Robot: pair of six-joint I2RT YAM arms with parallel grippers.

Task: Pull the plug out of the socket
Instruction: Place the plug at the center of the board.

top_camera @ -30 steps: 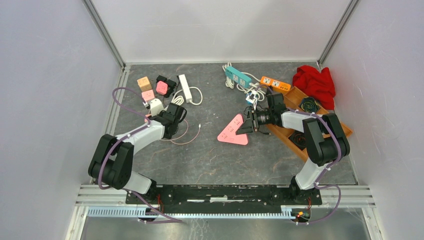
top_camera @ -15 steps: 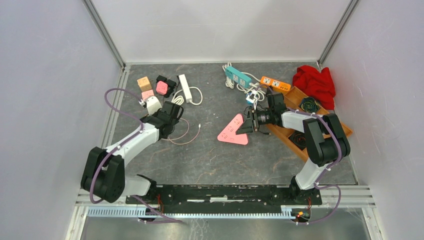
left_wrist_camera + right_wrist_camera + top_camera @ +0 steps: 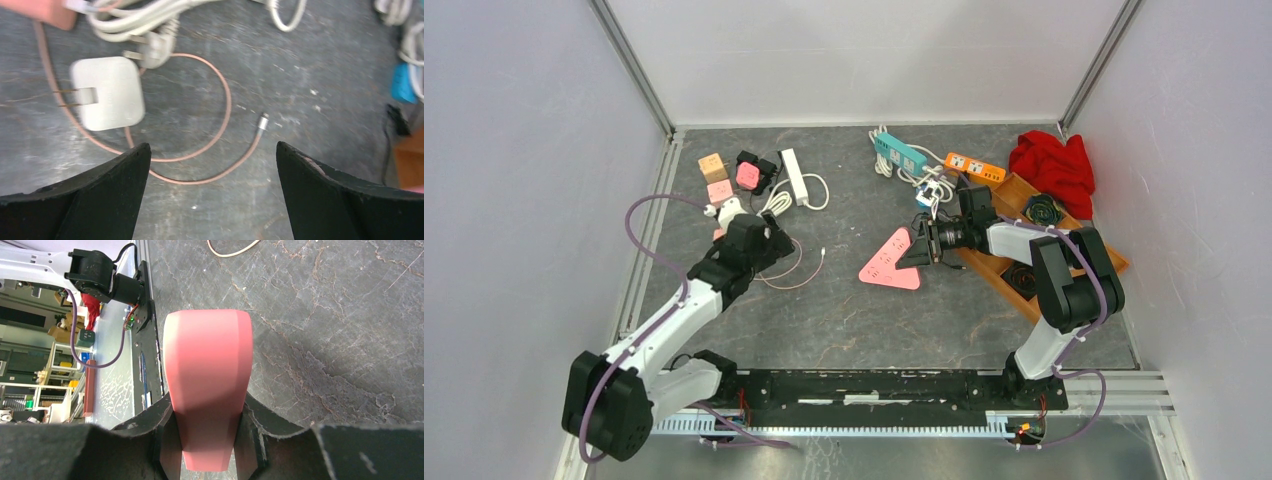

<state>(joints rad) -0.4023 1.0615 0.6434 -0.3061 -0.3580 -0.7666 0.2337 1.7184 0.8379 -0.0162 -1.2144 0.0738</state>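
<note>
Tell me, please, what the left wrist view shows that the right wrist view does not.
Only the left wrist view: the open left gripper, a white charger lying on the table with its prongs free of any socket, and a thin pink cable looped beside it. Only the right wrist view: the right gripper shut on a pink socket block. Both: the dark grey table.

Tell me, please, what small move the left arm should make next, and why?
Probably move the left pincer to the thin pink cable and close it there. It hangs open and empty over the plug, which lies loose on the table with its prongs bare, so the pull looks done.
</note>
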